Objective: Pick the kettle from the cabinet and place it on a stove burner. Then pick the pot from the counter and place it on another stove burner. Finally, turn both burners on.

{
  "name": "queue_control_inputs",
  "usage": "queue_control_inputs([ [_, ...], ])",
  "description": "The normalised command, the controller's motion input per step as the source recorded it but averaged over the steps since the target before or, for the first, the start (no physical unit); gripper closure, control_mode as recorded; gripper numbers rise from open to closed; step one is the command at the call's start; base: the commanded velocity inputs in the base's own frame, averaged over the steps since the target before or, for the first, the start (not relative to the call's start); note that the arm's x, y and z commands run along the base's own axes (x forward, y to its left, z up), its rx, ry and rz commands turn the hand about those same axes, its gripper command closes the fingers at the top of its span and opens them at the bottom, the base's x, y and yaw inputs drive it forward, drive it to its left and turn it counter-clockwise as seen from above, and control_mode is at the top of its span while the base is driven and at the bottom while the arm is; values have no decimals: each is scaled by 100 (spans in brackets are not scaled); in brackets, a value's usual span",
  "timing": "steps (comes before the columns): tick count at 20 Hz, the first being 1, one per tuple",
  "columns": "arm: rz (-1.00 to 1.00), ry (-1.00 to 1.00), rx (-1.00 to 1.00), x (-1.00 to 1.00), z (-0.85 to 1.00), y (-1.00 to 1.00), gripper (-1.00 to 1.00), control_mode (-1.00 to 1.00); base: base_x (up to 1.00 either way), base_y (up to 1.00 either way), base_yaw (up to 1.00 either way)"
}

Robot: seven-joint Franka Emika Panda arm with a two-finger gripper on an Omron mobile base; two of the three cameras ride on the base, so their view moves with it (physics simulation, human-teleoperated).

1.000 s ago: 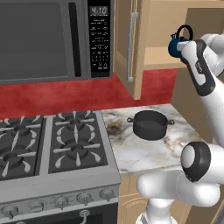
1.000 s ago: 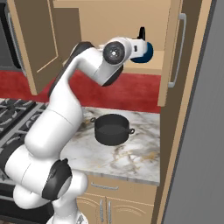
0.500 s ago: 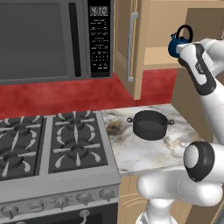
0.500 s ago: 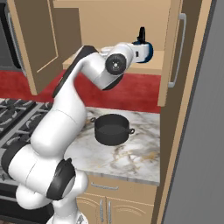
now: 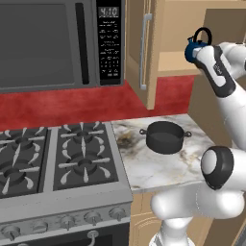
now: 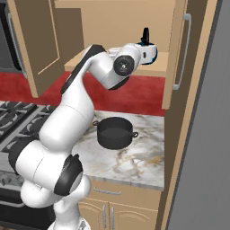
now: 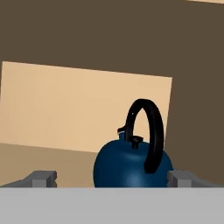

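The blue kettle (image 7: pixel 131 168) with its black arched handle stands on the shelf of the open tan cabinet (image 5: pixel 170 62). My gripper (image 7: pixel 112 178) is open at the kettle, whose body sits ahead of and between the two fingertips (image 7: pixel 43 177), nearer the right one. In the base views my hand covers part of the kettle (image 5: pixel 192 48) (image 6: pixel 152 51). The dark pot (image 5: pixel 165 137) (image 6: pixel 114 132) rests on the marble counter (image 5: pixel 153 168) below. The stove burners (image 5: pixel 81 163) lie to the pot's left under grey grates.
The open cabinet door (image 5: pixel 144 48) with a silver bar handle hangs left of the shelf, another door (image 6: pixel 177 54) on its right. A microwave (image 5: pixel 48 43) sits above the range. Knobs (image 5: pixel 81 220) line the range front. A tall dark cabinet (image 6: pixel 202 134) bounds the counter's right end.
My hand has pushed further into the cabinet toward the kettle, and the forearm has moved forward a little. The kettle and the pot have not moved. The jaws have stayed wide.
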Motion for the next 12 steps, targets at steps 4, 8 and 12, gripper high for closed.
queue_control_inputs([
  [4, -1, 0, 0, 20, 0, -16, -100, -100, 0, 0, 0],
  [8, -4, 0, 0, 18, 0, -8, -100, -100, 0, 0, 0],
  [12, -8, 0, -3, 23, 0, 0, -100, -100, 0, 0, 0],
])
